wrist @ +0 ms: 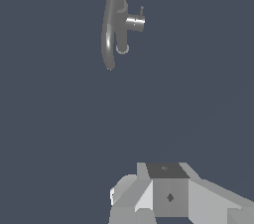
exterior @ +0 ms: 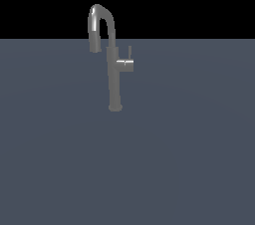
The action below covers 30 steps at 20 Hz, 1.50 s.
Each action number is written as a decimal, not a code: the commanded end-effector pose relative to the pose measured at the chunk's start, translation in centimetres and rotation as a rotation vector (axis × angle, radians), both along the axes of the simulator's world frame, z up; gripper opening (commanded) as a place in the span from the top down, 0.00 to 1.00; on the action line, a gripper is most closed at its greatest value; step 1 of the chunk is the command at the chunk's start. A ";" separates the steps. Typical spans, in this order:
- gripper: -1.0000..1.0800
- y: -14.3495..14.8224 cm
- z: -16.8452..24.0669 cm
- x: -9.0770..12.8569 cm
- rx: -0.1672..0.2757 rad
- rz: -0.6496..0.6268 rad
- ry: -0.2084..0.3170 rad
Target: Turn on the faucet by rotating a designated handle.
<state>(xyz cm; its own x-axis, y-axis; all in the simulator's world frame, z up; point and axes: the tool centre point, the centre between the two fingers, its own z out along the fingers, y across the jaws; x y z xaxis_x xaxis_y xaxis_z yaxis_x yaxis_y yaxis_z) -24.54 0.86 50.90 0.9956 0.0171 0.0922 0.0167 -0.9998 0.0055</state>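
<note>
Seen in the exterior view, from left to right: spout nozzle first, hanging at about 10 o'clock from the column's midpoint; then the faucet (exterior: 114,77) itself, a slim grey column standing upright on a flared base on the dark slate floor (exterior: 189,159), roughly at 12 o'clock from picture centre; then the handle (exterior: 125,64), a short horizontal stub jutting from the column toward 3 o'clock, with a thin lever rod rising from it toward 12 o'clock.

No arm visible in the exterior view. In the wrist view, the gripper (wrist: 149,203) fingers showing at the frame edge, fingertips meeting; gripper closed. Well apart from the faucet (wrist: 112,25), with the handle (wrist: 135,22) sticking out on the 3 o'clock side of the arched spout.

Likely handling, judged by looks: rigid metal, fixed at the base, not liftable, only the handle turning on its hinge. Smooth and probably slippery; thin lever small, so easy to miss or slide off. Best contact probably on the lever rod near its free tip, pushing sideways around the stub's axis for most leverage, or pinching the rod between the fingers. Stub itself short, offering little grip. Task not begun.
</note>
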 end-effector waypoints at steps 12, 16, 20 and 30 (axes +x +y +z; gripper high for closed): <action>1.00 0.4 -0.1 1.6 0.045 -0.043 0.042; 1.00 0.7 -0.1 3.0 0.085 -0.081 0.079; 1.00 1.0 -0.3 4.9 0.138 -0.132 0.128; 1.00 1.4 -1.4 10.8 0.302 -0.287 0.279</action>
